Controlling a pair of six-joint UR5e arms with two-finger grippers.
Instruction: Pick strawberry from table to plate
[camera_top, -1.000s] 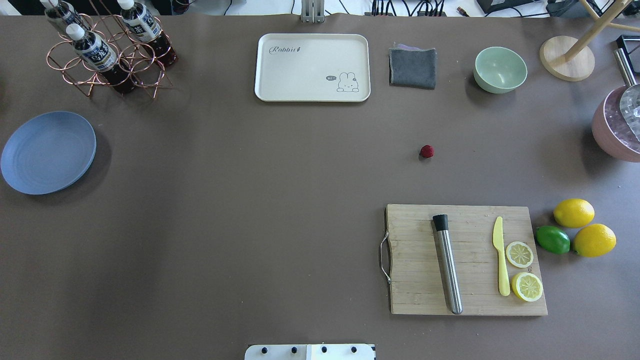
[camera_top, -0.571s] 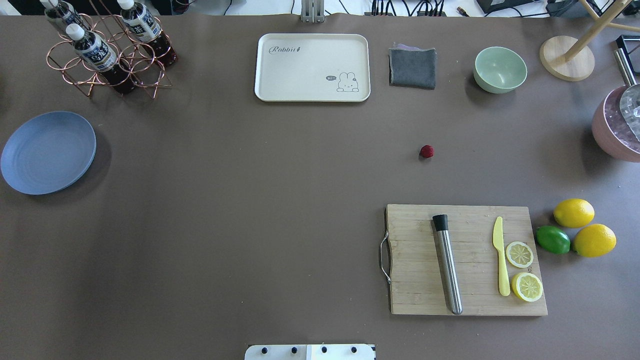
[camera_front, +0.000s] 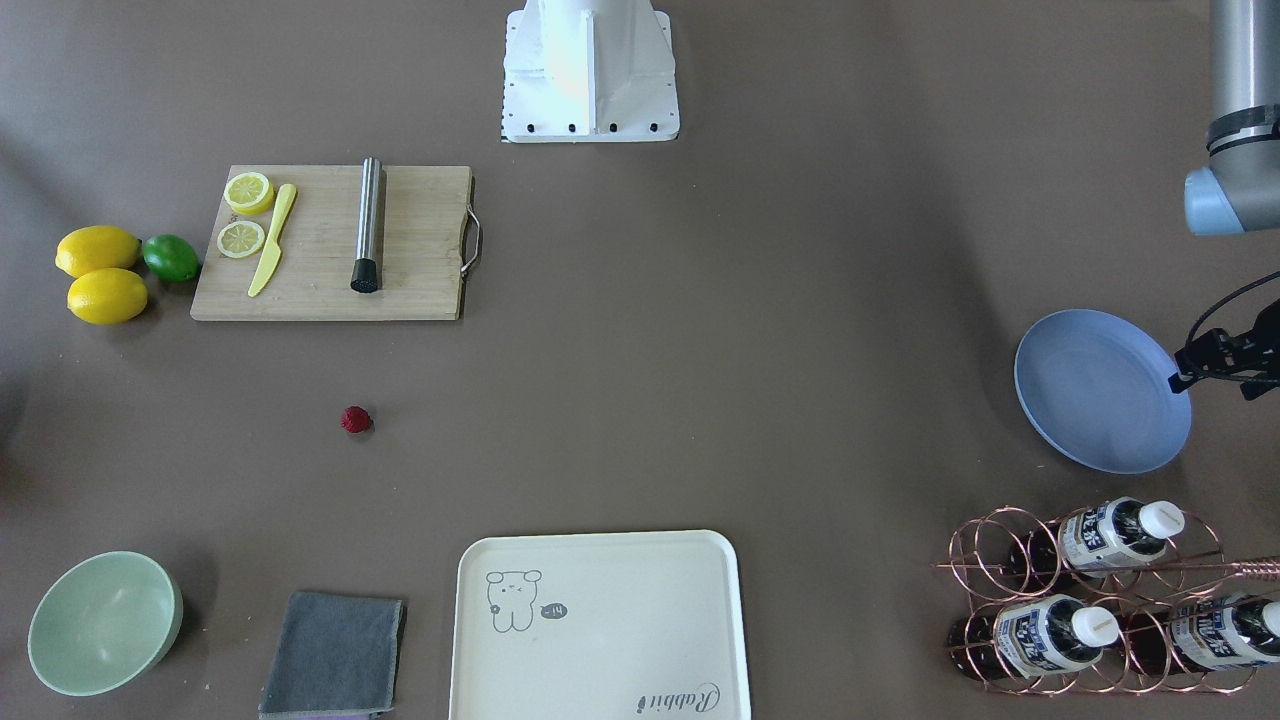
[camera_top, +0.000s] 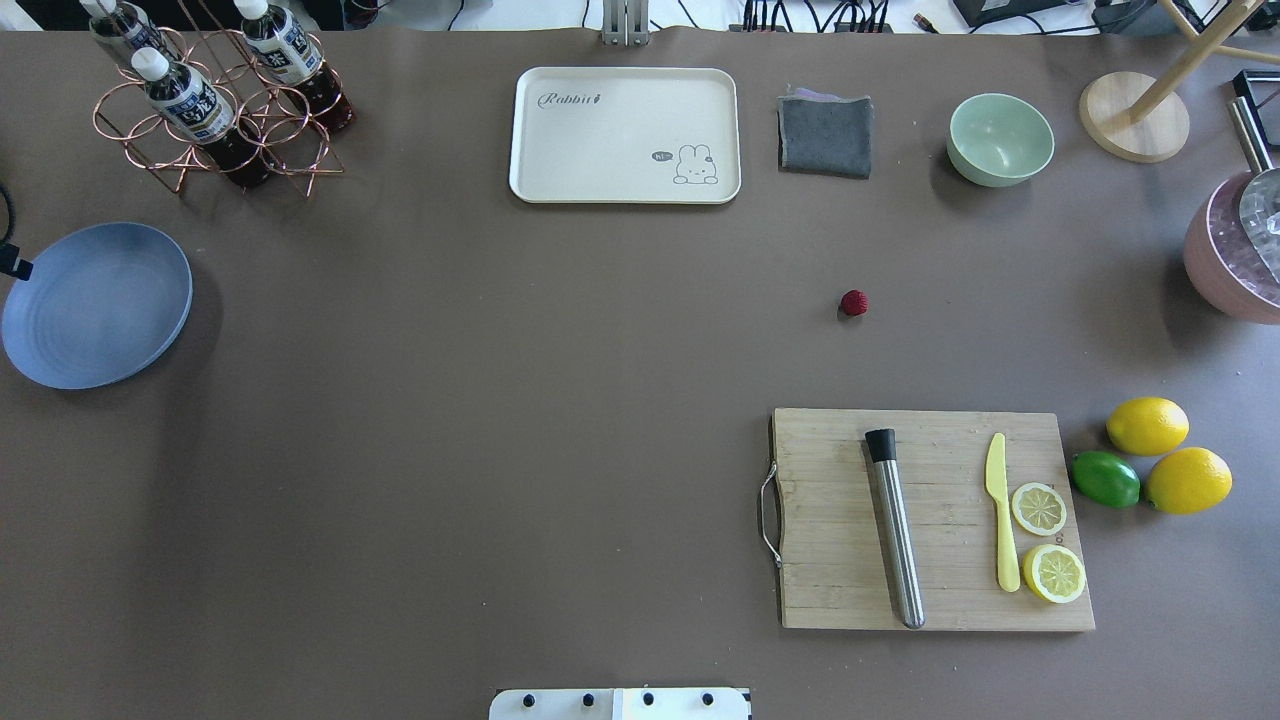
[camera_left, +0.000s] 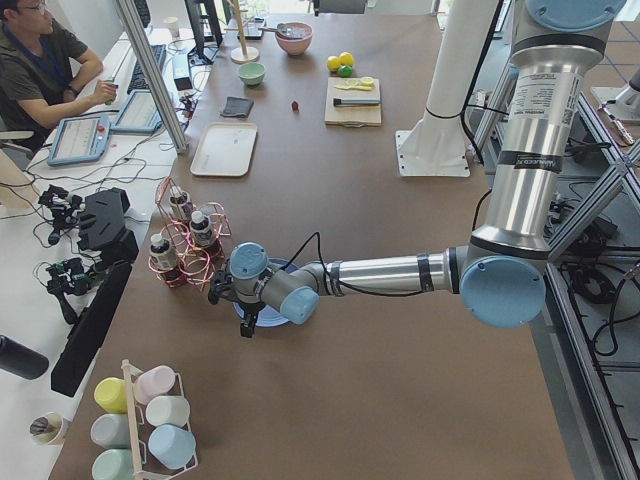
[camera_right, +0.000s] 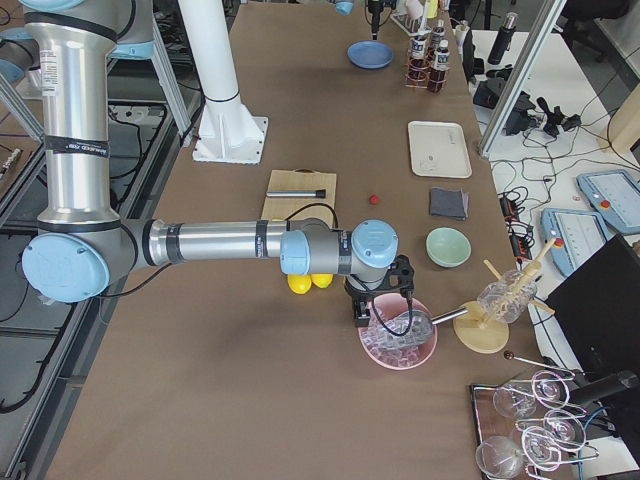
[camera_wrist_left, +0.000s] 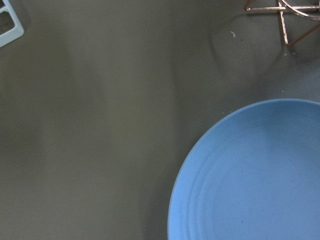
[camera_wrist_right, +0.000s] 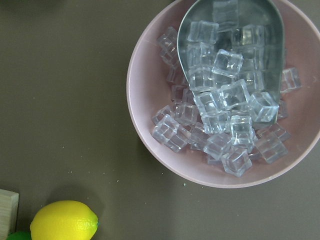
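Grey-brown table (camera_top: 500, 400) bearing directly on its surface: blue plate (camera_top: 95, 305), bottle rack (camera_top: 262, 128), cream tray (camera_top: 624, 135), grey cloth (camera_top: 825, 135), green bowl (camera_top: 1000, 138), strawberry (camera_top: 853, 302), cutting board (camera_top: 830, 520), two lemons (camera_top: 1147, 425) beside a lime (camera_top: 1105, 479), pink bowl (camera_top: 1215, 260).

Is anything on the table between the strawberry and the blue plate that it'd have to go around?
Nothing visible. The strawberry lies alone on the table, and the stretch from it to the plate is bare. The cream tray and the bottle rack sit farther back, off that line.
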